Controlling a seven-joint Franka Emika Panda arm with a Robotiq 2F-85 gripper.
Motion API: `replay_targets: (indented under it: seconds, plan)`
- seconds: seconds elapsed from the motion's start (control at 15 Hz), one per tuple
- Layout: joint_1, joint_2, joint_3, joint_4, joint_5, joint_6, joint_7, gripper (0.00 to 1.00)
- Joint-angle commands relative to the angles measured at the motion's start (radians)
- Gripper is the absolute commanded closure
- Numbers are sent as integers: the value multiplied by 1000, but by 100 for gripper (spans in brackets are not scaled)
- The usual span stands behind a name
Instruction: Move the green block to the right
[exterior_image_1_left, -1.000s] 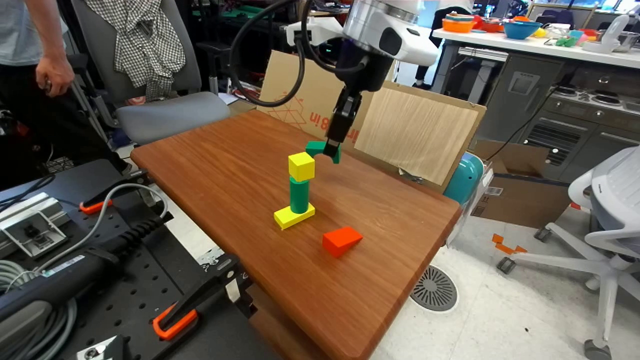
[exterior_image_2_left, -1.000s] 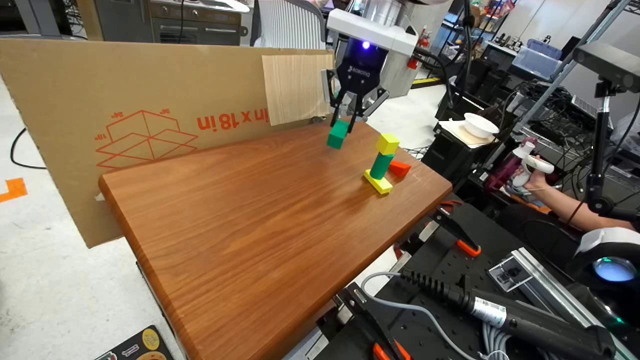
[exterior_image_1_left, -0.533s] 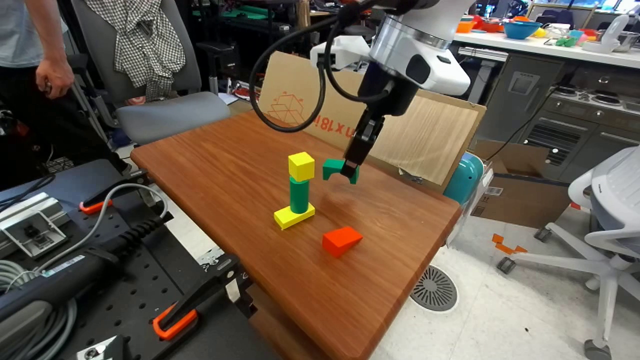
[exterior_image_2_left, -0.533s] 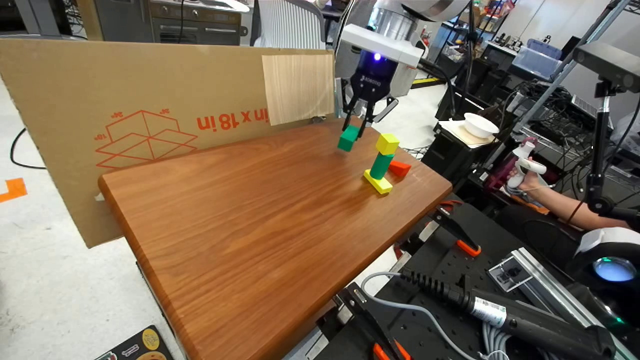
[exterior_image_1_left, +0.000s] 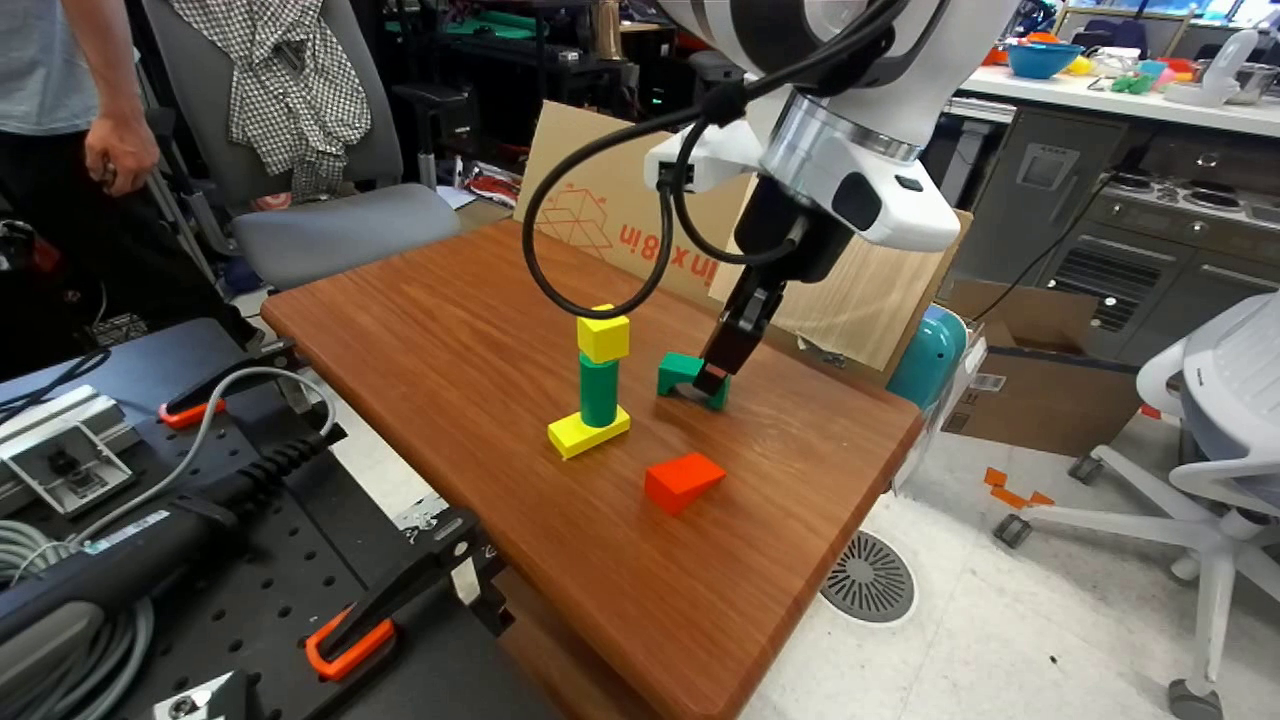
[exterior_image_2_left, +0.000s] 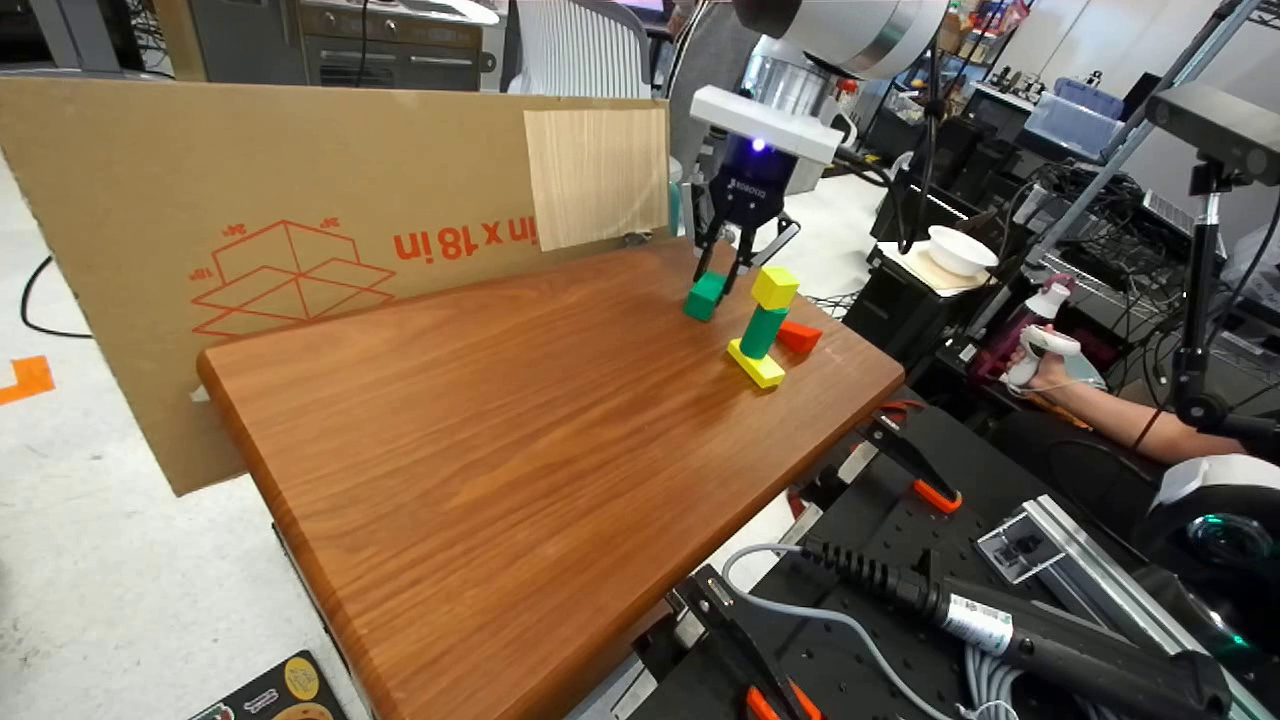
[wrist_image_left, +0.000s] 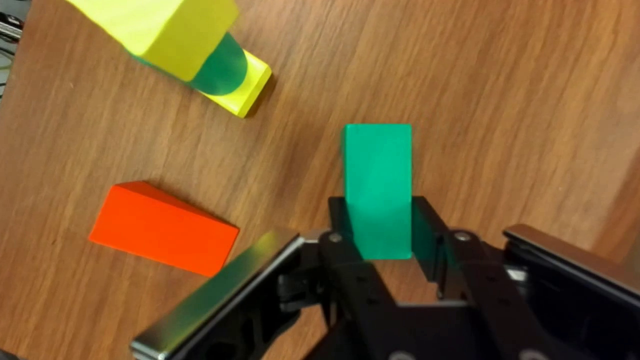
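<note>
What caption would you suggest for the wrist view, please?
Fingers grip the green block, with a red-orange wedge and stacked blocks at left.

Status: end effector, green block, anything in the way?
End effector shut on green block. Contact with table unclear. Yellow-green stack and red wedge nearby, neither touching it.

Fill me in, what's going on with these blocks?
The robot arm has its end effector closed on the green block, gripping it from both sides. The block is low over or on the table; contact is hard to judge. Apart from it, a yellow cube tops a green cylinder on a flat yellow block, and a red-orange wedge lies nearby. The green block is not yet released.
</note>
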Motion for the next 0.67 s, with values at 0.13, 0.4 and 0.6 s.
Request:
replay_targets:
  seconds: [0.13,0.4,0.6]
  plan:
    - [-12,29,0,46,31,-10,-5,36]
    - [29,-58,-17,4,-25,14,-19,5]
    - [90,-161,-32,-45,-118,38,-48,0]
